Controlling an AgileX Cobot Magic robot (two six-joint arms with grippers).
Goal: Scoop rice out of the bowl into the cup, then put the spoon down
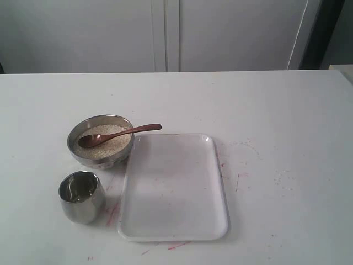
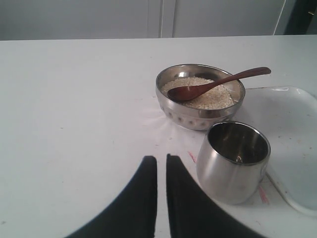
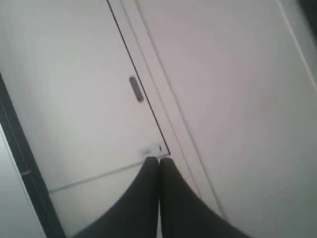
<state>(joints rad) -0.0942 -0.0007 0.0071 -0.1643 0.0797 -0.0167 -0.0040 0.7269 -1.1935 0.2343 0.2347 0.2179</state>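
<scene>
- Spoon [image 1: 118,133]: the head lies on the rice [image 1: 110,144] inside the bowl [image 1: 99,162]. The handle crosses the rim on the tray side and its end juts free in the air.
- Handling, judged: light, stiff wood. The handle is thin and smooth and is likely to twist or pivot between the pads, so a firm pinch is needed. The best hold is the free handle end beyond the rim, clear of the steel.
- Rice: loose dry grains that will spill if the head tilts.
- Cup [image 1: 83,210]: upright, just beside the bowl on the near side. Its mouth is wide. It is probably light and easy to knock or slide.
- Tray [image 1: 174,187]: flat, with a low lip, just beside the bowl and cup. It is bare and offers a place to set the spoon down.
- Table [image 1: 287,110]: wide open room beyond the bowl and to the right of the tray.
- Left gripper [image 2: 161,161]: low over the table near the cup. The fingers are almost together with only a thin slit between them, and they hold nothing.
- Right gripper [image 3: 159,161]: closed tight and empty, aimed at a cabinet door, away from the work.
</scene>
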